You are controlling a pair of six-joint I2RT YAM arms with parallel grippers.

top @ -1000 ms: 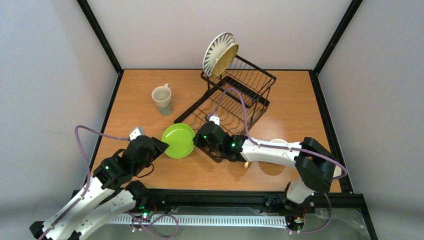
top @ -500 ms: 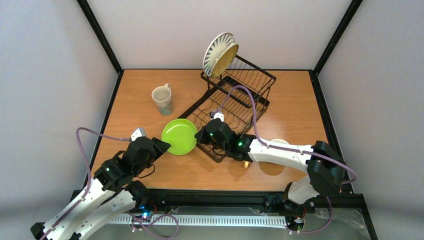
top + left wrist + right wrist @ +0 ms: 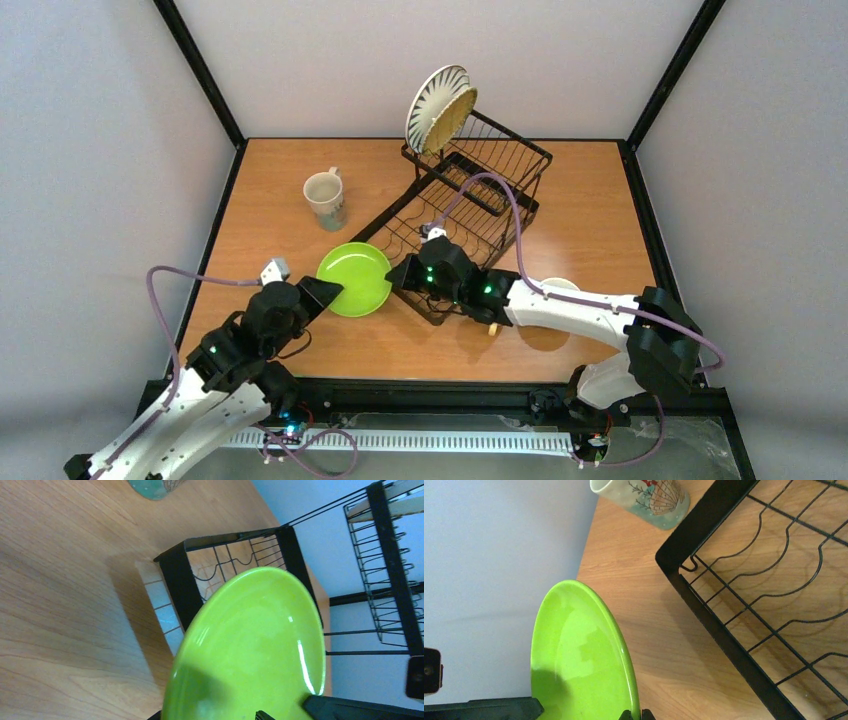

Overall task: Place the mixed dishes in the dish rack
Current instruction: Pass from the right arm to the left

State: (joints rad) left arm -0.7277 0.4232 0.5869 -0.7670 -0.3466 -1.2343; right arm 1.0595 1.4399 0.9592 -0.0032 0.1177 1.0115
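While my right end effector [image 3: 398, 275] pinches the tilted lime-green plate [image 3: 353, 279] just left of it, I cannot tell if the left end effector [image 3: 322, 291] grips. I confirm release before moving to the dish rack [image 3: 714, 630].

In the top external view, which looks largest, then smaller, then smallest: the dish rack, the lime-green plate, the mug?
Largest to smallest:
1. dish rack
2. lime-green plate
3. mug
The mug stands farther from the camera than the plate, yet the difference is plain.
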